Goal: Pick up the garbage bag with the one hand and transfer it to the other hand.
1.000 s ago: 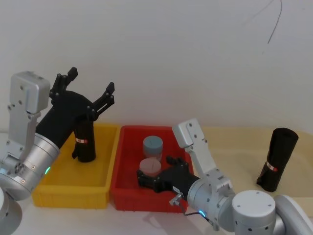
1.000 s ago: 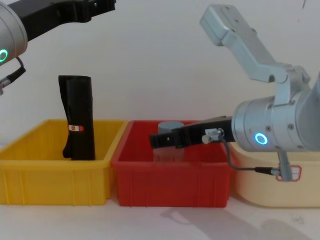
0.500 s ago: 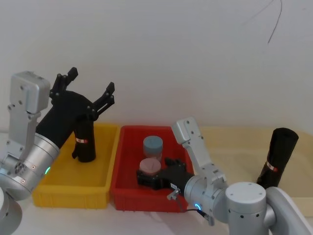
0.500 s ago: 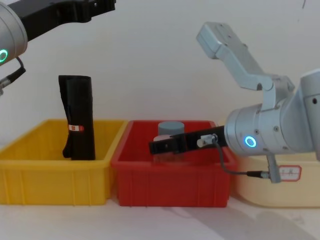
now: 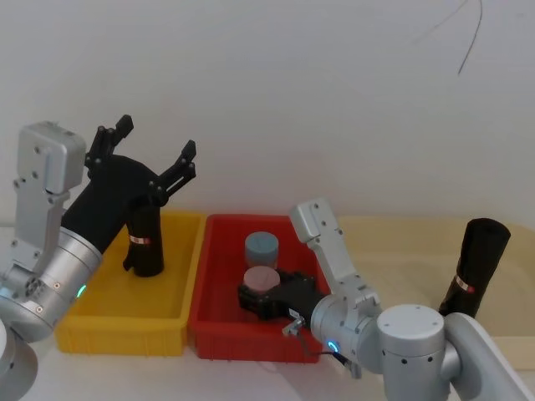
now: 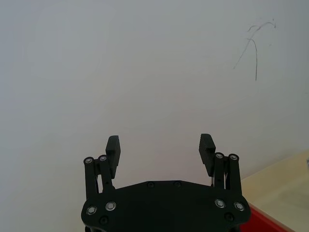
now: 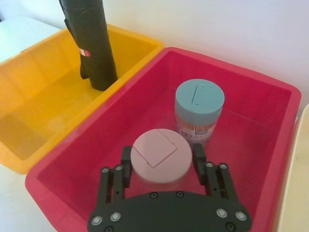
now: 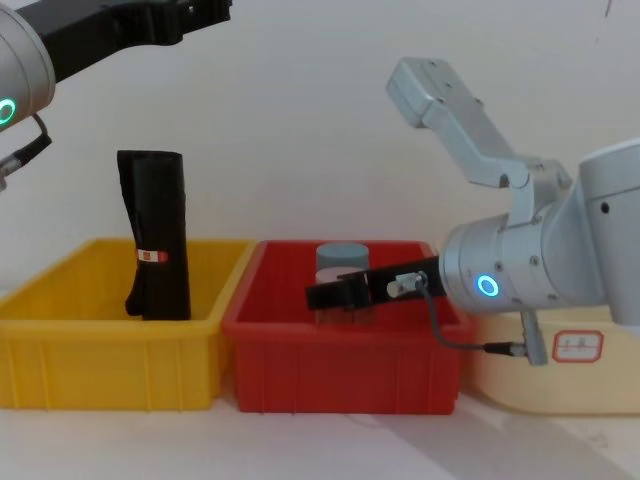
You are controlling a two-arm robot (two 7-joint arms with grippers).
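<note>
The garbage bag (image 5: 144,242) is stood upright in the yellow bin (image 5: 100,322), directly below the left gripper (image 5: 153,150), which is held wide open w/ nothing gripped. The right gripper (image 7: 161,155) is spread around the pink-lidded jar (image 7: 155,157) in the red bin (image 7: 270,159), contact prob. not made. Left arm is judged nearer; approach would be downward along the bag's vertical axis.

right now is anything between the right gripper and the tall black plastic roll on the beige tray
Yes: the right gripper sits in the red plastic bin, whose right wall stands between it and the black roll.

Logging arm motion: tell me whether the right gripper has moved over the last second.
Yes. The right gripper has come down into the red bin, and its open fingers now flank the pink-lidded jar.
</note>
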